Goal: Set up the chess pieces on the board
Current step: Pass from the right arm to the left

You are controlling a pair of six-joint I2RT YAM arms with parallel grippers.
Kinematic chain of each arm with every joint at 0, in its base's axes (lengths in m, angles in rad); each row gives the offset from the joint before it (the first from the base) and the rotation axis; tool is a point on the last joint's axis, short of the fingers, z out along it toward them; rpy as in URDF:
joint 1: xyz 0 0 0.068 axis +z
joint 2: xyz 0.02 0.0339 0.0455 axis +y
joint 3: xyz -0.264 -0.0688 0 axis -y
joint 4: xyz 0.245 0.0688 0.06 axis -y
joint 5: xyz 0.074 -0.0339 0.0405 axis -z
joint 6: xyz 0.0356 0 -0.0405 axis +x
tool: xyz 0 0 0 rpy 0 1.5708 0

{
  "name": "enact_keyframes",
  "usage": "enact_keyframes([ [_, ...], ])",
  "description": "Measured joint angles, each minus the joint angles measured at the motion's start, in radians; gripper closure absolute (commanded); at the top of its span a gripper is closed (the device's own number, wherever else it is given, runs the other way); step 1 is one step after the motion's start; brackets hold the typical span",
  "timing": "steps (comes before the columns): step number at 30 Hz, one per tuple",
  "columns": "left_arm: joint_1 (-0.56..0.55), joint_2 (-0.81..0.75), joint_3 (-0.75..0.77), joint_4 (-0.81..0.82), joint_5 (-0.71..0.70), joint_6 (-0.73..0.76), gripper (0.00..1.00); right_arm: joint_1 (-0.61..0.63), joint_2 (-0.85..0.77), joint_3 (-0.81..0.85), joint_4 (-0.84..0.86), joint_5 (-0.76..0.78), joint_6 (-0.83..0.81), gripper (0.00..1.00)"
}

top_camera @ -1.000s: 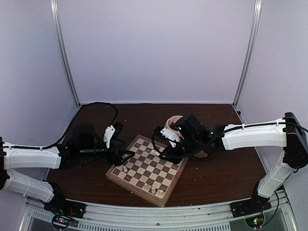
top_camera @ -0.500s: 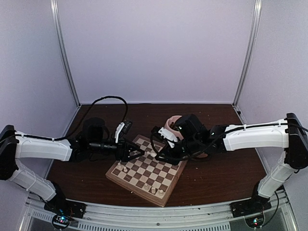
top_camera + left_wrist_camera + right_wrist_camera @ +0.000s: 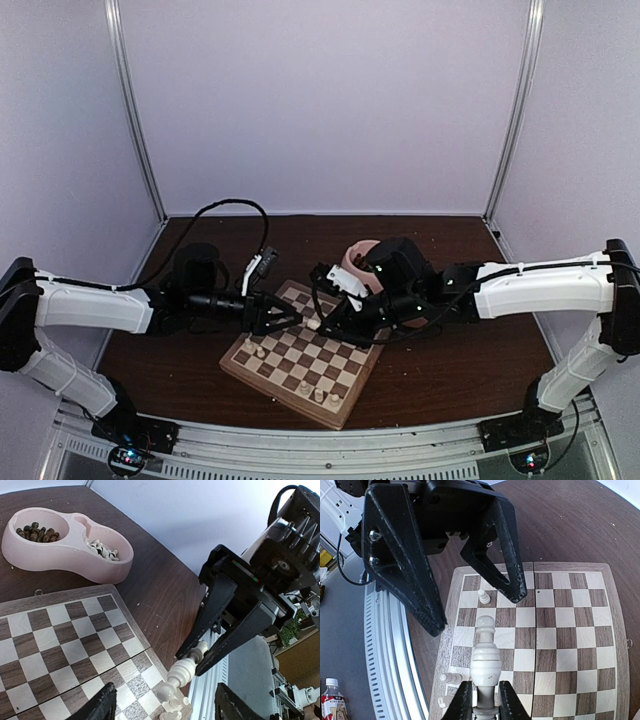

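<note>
Now a mid-air handover over the board: right tool clenched on a cream piece, left tool spread wide at its head, needing to close squarely before the right lets go.

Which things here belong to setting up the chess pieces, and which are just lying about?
Job in hand: board; cream chess pieces standing on it; tall cream piece in the right gripper; spare cream and dark brown pieces in the pink bowl.
Lying about: plastic bottle.
</note>
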State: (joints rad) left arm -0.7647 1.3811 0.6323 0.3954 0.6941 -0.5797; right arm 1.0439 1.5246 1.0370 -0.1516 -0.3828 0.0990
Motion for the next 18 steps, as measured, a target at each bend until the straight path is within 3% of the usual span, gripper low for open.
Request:
enact_keyframes([
  [7,0.0,0.012,0.008,0.001,0.03,-0.013,0.5,0.009,0.0,0.0,0.0,0.0,-0.002,0.88],
  [18,0.0,0.046,0.019,0.008,0.077,-0.019,0.57,0.016,0.0,0.0,0.0,0.008,-0.008,0.89],
])
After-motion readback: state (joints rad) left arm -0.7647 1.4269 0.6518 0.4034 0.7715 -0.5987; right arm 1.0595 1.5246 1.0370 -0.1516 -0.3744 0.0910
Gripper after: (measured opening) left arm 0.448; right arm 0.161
